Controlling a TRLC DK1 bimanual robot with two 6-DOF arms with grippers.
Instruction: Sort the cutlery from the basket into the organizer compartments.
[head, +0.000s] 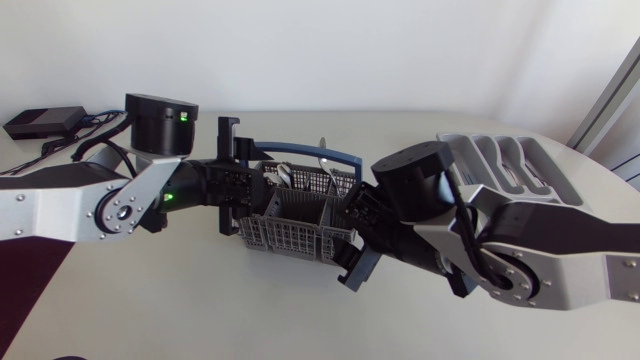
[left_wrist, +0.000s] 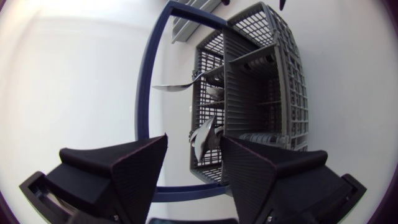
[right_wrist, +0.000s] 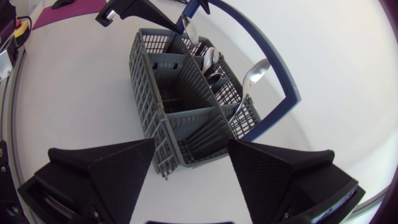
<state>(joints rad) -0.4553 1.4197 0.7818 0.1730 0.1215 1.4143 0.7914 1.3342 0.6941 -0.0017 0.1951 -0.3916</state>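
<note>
Spoons (right_wrist: 256, 70) stand in the basket (head: 290, 238), so you likely have much left to sort; your left gripper (left_wrist: 193, 165) and right gripper (right_wrist: 189, 168) gape empty at its ends, organizer (head: 500, 160) well apart.

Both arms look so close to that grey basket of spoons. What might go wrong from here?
1. The left gripper and right gripper, both open, crowd the basket from opposite ends; they might bump each other or shove it.
2. The blue handle runs close beside the spoons; fingers reaching in could snag it and tip the basket.
3. The spoons stand bunched together, so lifting one may drag another out.
</note>
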